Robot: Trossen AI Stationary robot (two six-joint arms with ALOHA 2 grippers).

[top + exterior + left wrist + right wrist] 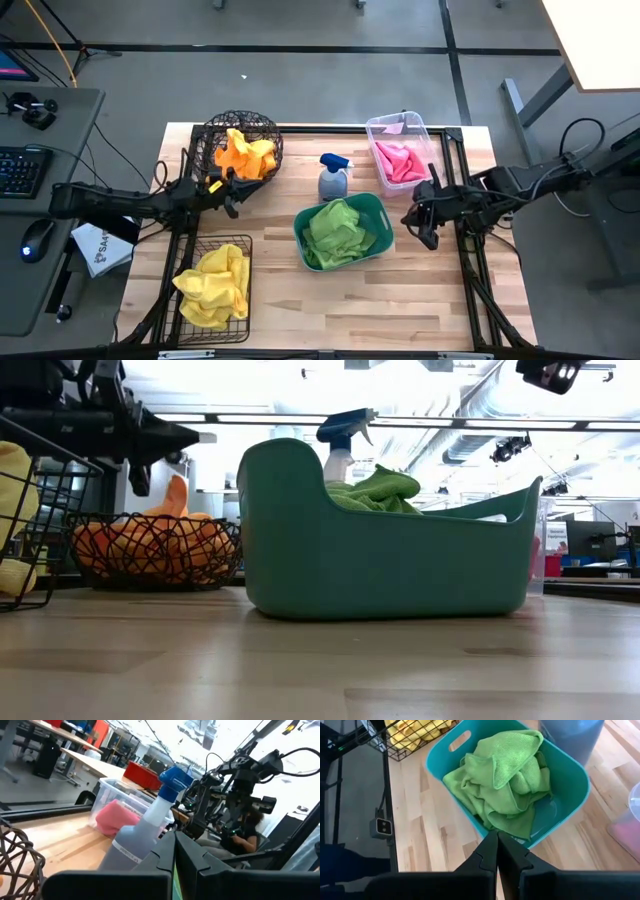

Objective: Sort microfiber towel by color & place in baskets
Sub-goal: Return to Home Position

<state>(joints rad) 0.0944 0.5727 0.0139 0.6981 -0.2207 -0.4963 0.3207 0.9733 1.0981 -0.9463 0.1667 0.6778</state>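
Observation:
Orange towels fill the round dark wire basket at the table's far left. Yellow towels lie in the rectangular black wire basket at the near left. Green towels sit in the teal tub in the middle, seen also in the right wrist view as green towels. Pink towels rest in the clear bin at the far right. My left gripper is shut and empty, beside the round basket. My right gripper is shut and empty, right of the tub.
A grey spray bottle with a blue top stands between the round basket and the clear bin, just behind the tub. Bare wood lies along the table's near edge. A desk with keyboard and mouse stands off the table's left.

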